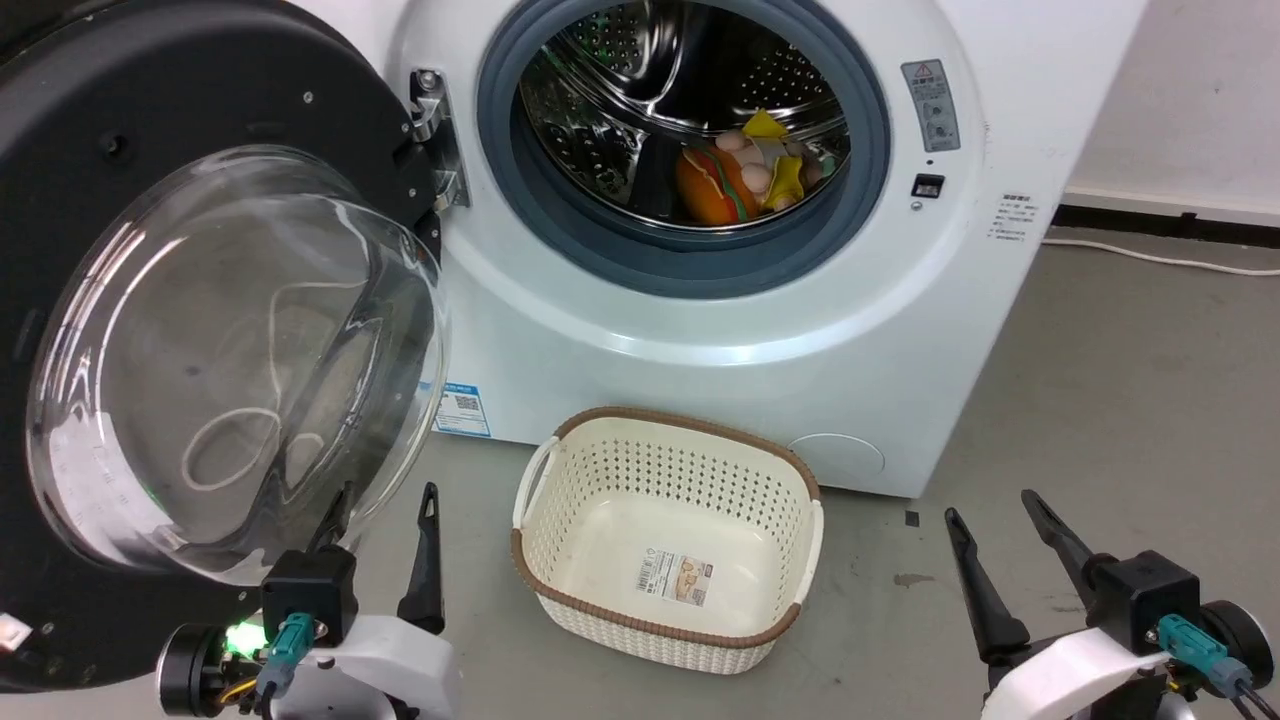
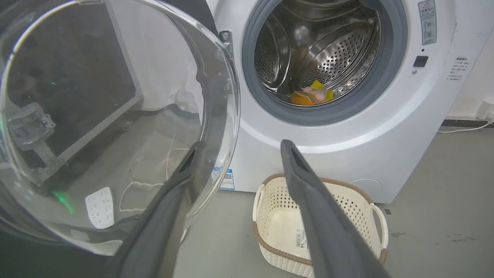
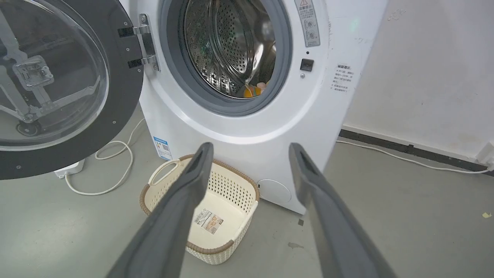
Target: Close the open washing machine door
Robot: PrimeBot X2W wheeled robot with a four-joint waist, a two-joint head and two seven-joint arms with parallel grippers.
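Note:
The washing machine (image 1: 760,330) (image 2: 347,154) (image 3: 247,146) is white, and its steel drum holds colourful items (image 1: 750,175). The washing machine door (image 1: 120,110) (image 3: 123,112), glossy black with a bulging clear glass bowl (image 1: 230,370) (image 2: 115,116), is swung wide open on the left on its metal hinge (image 1: 435,140) (image 3: 146,44). My left gripper (image 1: 385,495) (image 2: 239,148) is open at the lower left, just below the glass bowl, with nothing between its fingers. At the lower right, my right gripper (image 1: 990,505) (image 3: 251,150) is open and holds nothing.
A cream perforated basket (image 1: 780,610) (image 2: 370,204) (image 3: 247,189), with nothing inside, stands on the grey floor in front of the machine, between my grippers. A white cable (image 3: 112,170) lies on the floor under the door. Another cable (image 1: 1150,255) runs along the wall at the right.

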